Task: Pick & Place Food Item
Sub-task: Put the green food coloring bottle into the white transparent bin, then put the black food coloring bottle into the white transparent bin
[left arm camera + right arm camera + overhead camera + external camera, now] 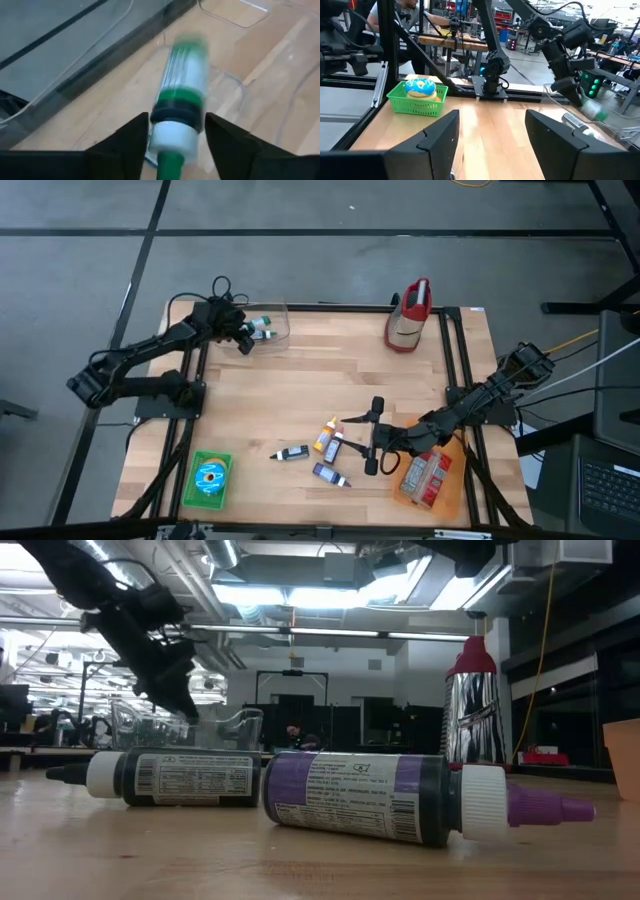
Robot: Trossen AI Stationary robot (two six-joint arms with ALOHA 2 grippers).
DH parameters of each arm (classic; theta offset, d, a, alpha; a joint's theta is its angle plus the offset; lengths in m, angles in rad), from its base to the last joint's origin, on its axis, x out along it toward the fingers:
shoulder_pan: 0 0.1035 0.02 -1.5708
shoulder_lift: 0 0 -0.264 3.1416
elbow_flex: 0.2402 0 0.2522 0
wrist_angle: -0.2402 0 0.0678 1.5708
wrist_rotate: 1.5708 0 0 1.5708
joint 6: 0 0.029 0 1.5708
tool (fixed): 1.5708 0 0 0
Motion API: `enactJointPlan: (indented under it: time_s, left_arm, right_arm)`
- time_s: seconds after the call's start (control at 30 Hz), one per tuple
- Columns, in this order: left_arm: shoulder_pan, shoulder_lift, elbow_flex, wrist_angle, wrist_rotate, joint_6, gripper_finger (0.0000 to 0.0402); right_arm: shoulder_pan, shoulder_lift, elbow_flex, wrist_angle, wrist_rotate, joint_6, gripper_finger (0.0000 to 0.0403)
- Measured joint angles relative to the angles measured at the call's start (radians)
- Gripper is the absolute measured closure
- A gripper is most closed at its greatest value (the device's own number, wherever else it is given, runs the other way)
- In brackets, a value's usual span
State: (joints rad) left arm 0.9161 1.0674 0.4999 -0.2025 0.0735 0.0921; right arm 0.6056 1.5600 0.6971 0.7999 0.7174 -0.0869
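Overhead, the left gripper (243,340) is seen at the clear plastic container (275,312) in the table's far left corner, where a green-capped tube (261,329) lies; the right gripper (371,444) waits, fingers apart, beside the tubes still on the table (260,410).

At table level, a purple tube (400,796) and a dark tube (165,777) lie nearest.

From the left wrist, the jaws are parted around the green-capped tube (181,105), which looks blurred; the release step is judged in hand. A clean withdrawal is called for next.
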Motion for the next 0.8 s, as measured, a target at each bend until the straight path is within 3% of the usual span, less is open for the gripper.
enactJointPlan:
  time_s: [0.13, 0.33, 0.57, 0.7, 0.8]
  left_arm:
    - [-0.001, 0.057, 0.0, 0.05, 0.033, 0.01, 0.0184]
    - [-0.015, 0.06, 0.0, 0.126, 0.118, -0.002, 0.019]
    - [-0.111, 0.001, 0.0, 0.19, 0.364, -0.042, 0.021]
    - [-0.253, -0.018, 0.0, 0.148, 0.348, -0.053, 0.0213]
    - [-0.394, -0.018, 0.0, 0.12, 0.253, -0.08, 0.021]
  right_arm:
    - [0.0, 0.0, 0.0, -0.005, 0.0, 0.001, 0.0173]
    - [0.0, 0.0, 0.0, -0.009, 0.0, 0.001, 0.0173]
    - [0.0, 0.0, 0.0, -0.012, 0.0, 0.001, 0.0173]
    - [0.0, 0.0, 0.0, -0.013, 0.0, 0.002, 0.0173]
    - [0.0, 0.0, 0.0, -0.013, 0.0, 0.003, 0.0173]
